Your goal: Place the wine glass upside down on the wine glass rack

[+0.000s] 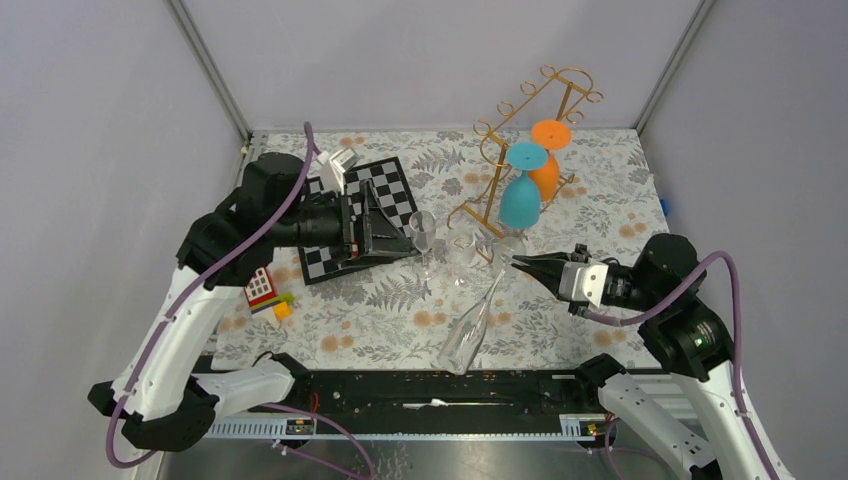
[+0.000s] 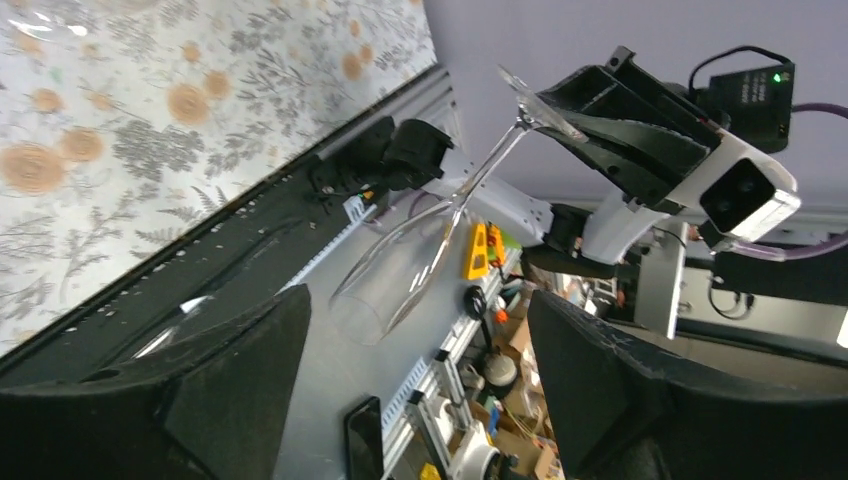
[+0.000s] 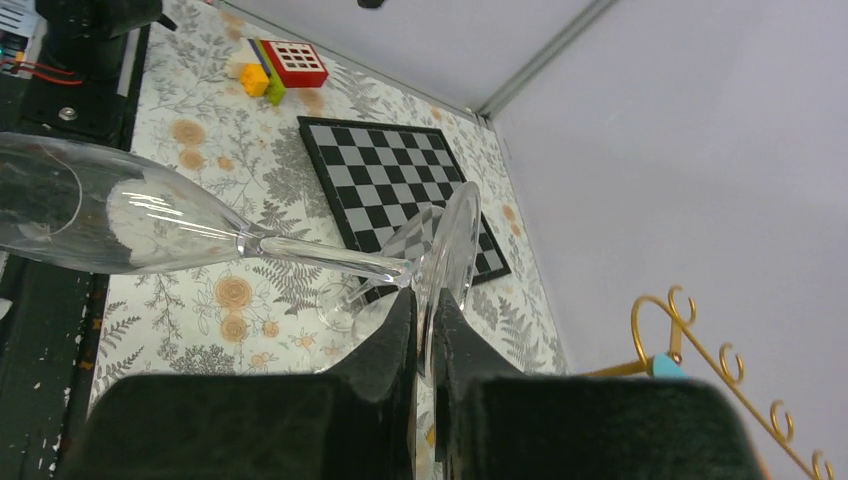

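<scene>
- Centrally, the wine glass (image 1: pixel 472 325) hangs tilted in the air. Its foot points to 1 o'clock and its bowl to 7 o'clock, over the near edge of the table (image 1: pixel 380 310). It is not yet on the rack.
- Your right gripper (image 1: pixel 515 263) is clamped on the thin rim of the glass's foot. This hold presumably leaves the stem free to slide between rails.
- Your left gripper (image 1: pixel 408 240), at 10 o'clock from the glass and over the chessboard (image 1: pixel 385 190), stands with its fingers apart. Nothing lies between them.
- The wine glass rack (image 1: pixel 497 165) stands at 1 o'clock on the table. A teal glass (image 1: pixel 520 200) and an orange glass (image 1: pixel 547 170) hang from it bowl down, showing the intended pose.
- Judged next: bring the glass to your left gripper and close it on the glass before your right lets go. Expect the rim pinch to be slippery.
</scene>
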Action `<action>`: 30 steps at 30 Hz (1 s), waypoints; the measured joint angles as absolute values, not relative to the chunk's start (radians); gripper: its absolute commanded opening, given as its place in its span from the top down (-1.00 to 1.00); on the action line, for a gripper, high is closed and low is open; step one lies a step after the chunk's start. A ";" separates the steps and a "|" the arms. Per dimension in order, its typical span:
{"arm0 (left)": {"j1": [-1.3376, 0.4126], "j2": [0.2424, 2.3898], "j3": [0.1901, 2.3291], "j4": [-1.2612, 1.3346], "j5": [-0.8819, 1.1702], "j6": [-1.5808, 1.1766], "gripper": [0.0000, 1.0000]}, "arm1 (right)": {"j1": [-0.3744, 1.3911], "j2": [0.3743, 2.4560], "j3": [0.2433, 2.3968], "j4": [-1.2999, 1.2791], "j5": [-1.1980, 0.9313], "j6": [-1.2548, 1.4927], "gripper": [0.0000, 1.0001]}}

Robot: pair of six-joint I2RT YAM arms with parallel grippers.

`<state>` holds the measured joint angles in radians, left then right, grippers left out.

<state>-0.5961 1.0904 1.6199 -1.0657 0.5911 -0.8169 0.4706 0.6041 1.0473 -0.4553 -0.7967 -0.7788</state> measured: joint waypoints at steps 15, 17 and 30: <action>-0.596 1.044 1.348 -0.720 0.811 -1.131 -0.59 | 0.543 0.705 1.019 -0.290 -0.839 -0.849 1.00; -0.596 1.038 1.349 -0.717 0.804 -1.131 -0.59 | 0.566 0.739 1.030 -0.278 -0.804 -0.849 1.00; -0.588 1.031 1.578 -0.963 0.566 -0.986 -0.55 | 0.897 0.866 1.103 -0.249 -0.458 -0.890 1.00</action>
<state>-0.5877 1.0309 1.5780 -0.9630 0.5655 -0.9859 0.8970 0.8658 1.1034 -0.2485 -0.4580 -0.8902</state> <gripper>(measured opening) 0.785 0.055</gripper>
